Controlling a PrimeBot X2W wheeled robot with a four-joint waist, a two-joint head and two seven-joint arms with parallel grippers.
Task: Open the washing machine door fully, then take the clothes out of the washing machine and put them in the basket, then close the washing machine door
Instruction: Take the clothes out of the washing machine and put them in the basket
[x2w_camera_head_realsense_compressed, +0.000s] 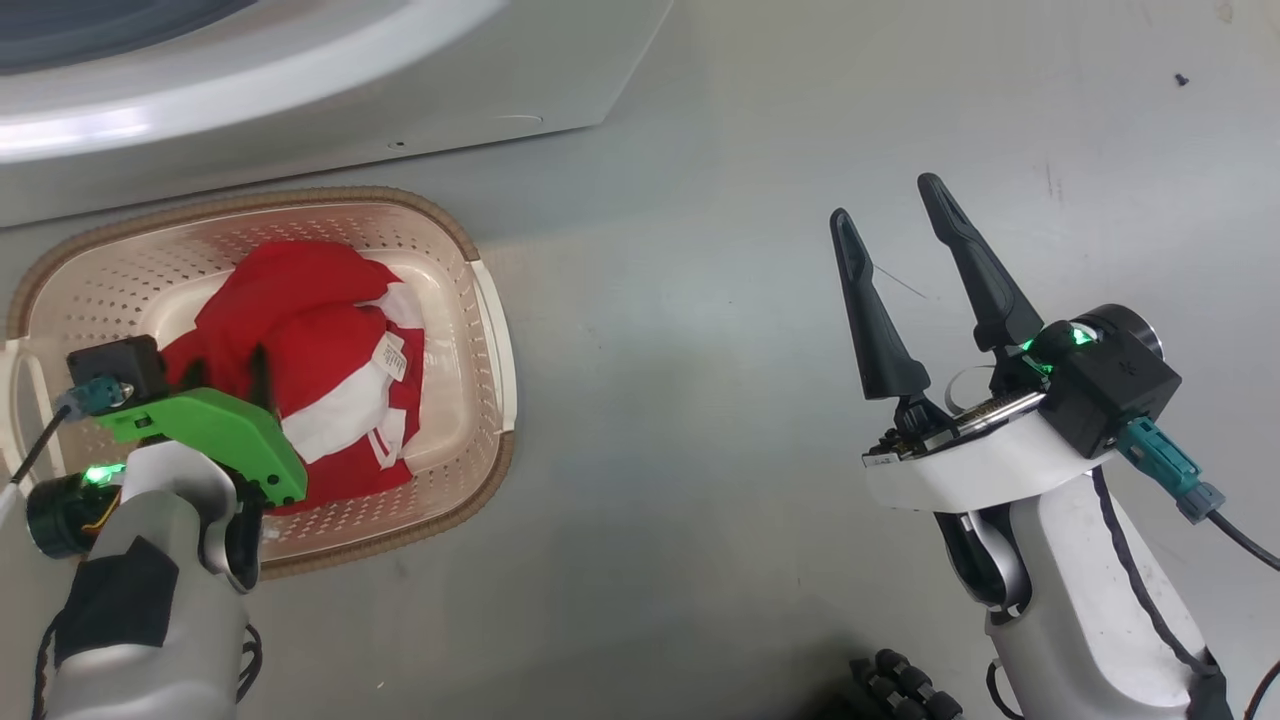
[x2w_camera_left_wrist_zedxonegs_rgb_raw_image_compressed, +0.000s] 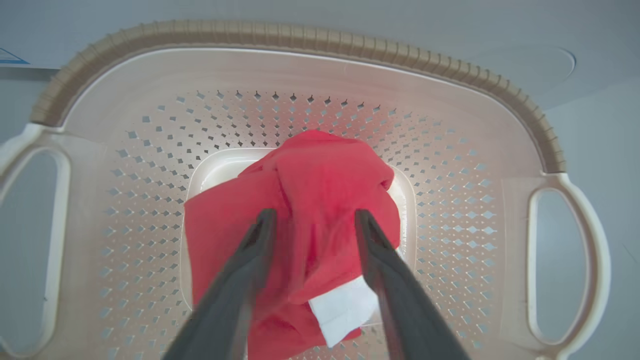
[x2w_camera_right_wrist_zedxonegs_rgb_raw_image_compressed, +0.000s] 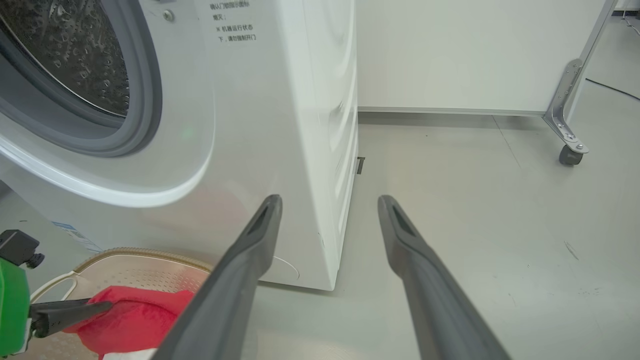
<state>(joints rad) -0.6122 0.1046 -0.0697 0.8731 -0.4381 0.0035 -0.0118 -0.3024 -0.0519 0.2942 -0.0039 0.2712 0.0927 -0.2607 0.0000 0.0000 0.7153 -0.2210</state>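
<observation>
The red clothes (x2w_camera_head_realsense_compressed: 320, 330) with white patches and a label lie bunched inside the cream basket (x2w_camera_head_realsense_compressed: 450, 225), which stands on the floor in front of the washing machine (x2w_camera_head_realsense_compressed: 300, 80). My left gripper (x2w_camera_head_realsense_compressed: 228, 372) points down into the basket. In the left wrist view its gripper (x2w_camera_left_wrist_zedxonegs_rgb_raw_image_compressed: 315, 214) stands open, fingers either side of a fold of the clothes (x2w_camera_left_wrist_zedxonegs_rgb_raw_image_compressed: 320, 175), above the basket (x2w_camera_left_wrist_zedxonegs_rgb_raw_image_compressed: 300, 35). My right gripper (x2w_camera_head_realsense_compressed: 885, 200) hangs open over bare floor with nothing in it. The right wrist view shows its gripper (x2w_camera_right_wrist_zedxonegs_rgb_raw_image_compressed: 330, 200), the washing machine (x2w_camera_right_wrist_zedxonegs_rgb_raw_image_compressed: 280, 100), its steel drum (x2w_camera_right_wrist_zedxonegs_rgb_raw_image_compressed: 65, 55), the basket (x2w_camera_right_wrist_zedxonegs_rgb_raw_image_compressed: 150, 255) and the clothes (x2w_camera_right_wrist_zedxonegs_rgb_raw_image_compressed: 135, 315). The washing machine door is out of view.
Grey floor (x2w_camera_head_realsense_compressed: 700, 350) stretches to the right of the basket. A white wall panel on a metal leg with a caster (x2w_camera_right_wrist_zedxonegs_rgb_raw_image_compressed: 570, 150) stands behind and to the right of the machine. A dark ribbed cable guide (x2w_camera_head_realsense_compressed: 900, 690) lies at the bottom edge.
</observation>
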